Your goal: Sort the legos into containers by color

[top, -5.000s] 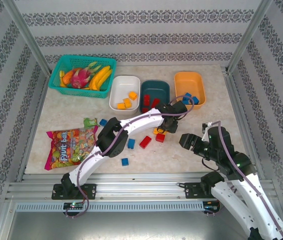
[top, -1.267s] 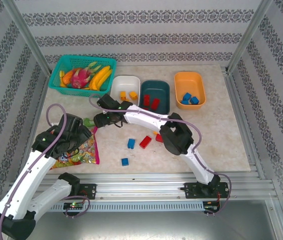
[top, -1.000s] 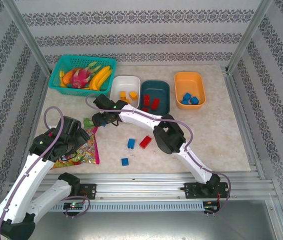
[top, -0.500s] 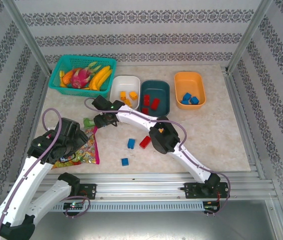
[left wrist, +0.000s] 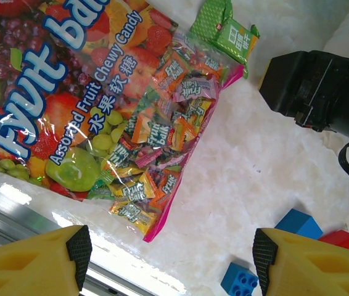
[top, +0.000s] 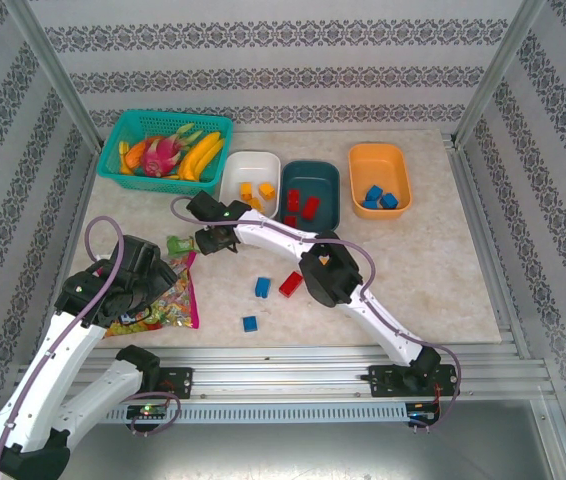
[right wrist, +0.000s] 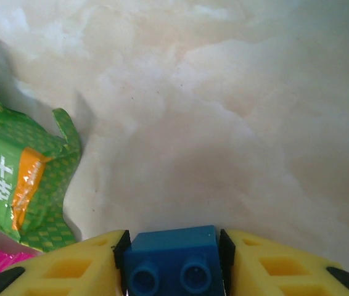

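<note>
Gripping blue lego (right wrist: 174,250) in right claw (right wrist: 174,271) | orange tub (top: 354,176) lies toward far-right corner of table (top: 433,260) | left claw (left wrist: 171,246) wide, empty

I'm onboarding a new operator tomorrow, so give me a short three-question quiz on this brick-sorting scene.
1. What colour is the brick pinched in the right gripper? A red, B blue, C yellow.
2. True or false: the orange tub holds red bricks.
3. Fill in: the left gripper hangs open over the ____.
Key: 1 B. 2 False; it holds blue bricks. 3 candy bag.
</note>
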